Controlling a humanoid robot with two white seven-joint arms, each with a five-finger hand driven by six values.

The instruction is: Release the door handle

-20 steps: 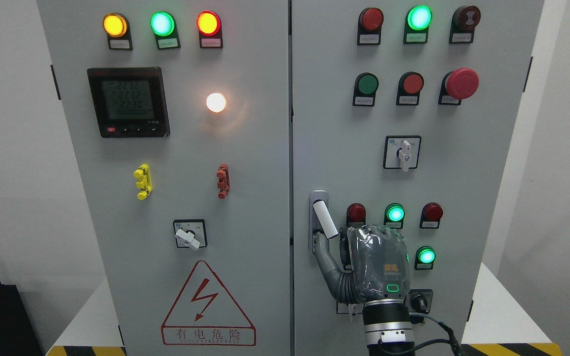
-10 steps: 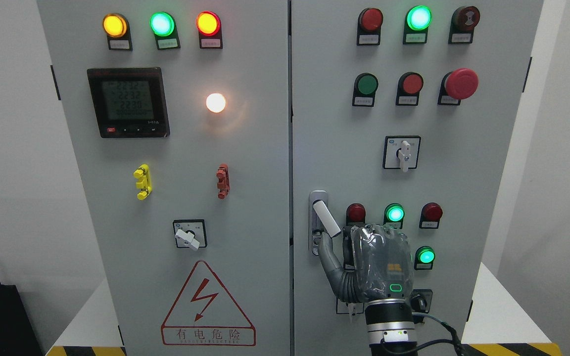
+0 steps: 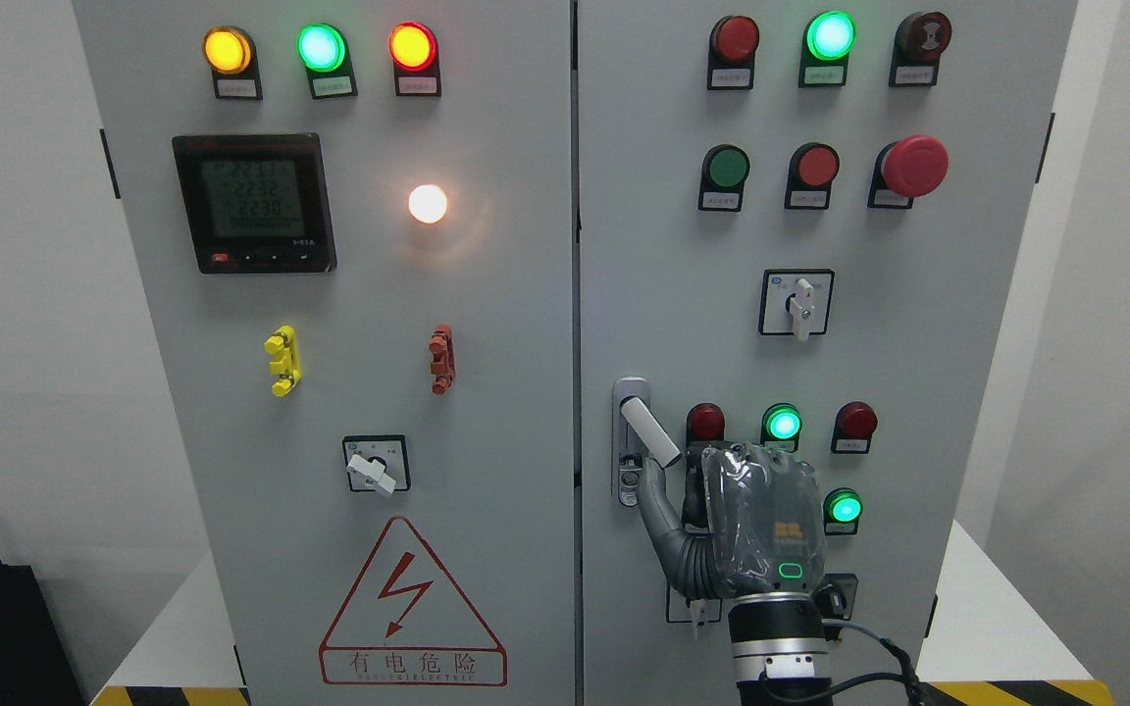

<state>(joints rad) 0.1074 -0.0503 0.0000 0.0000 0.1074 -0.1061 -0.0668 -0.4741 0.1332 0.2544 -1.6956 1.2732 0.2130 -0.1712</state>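
An industrial electrical room: grey control cabinet [image 3: 487, 324], indicator lamps [image 3: 321, 46], hazard-striped floor [image 3: 1006, 692].

single head view, close and square-on to the grey cabinet doors [image 3: 487, 392], slightly downward

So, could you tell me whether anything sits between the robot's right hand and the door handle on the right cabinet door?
Nothing visible does. The right hand is directly beside the white door handle, its thumb reaching up by the handle's lower end; whether they touch is unclear.
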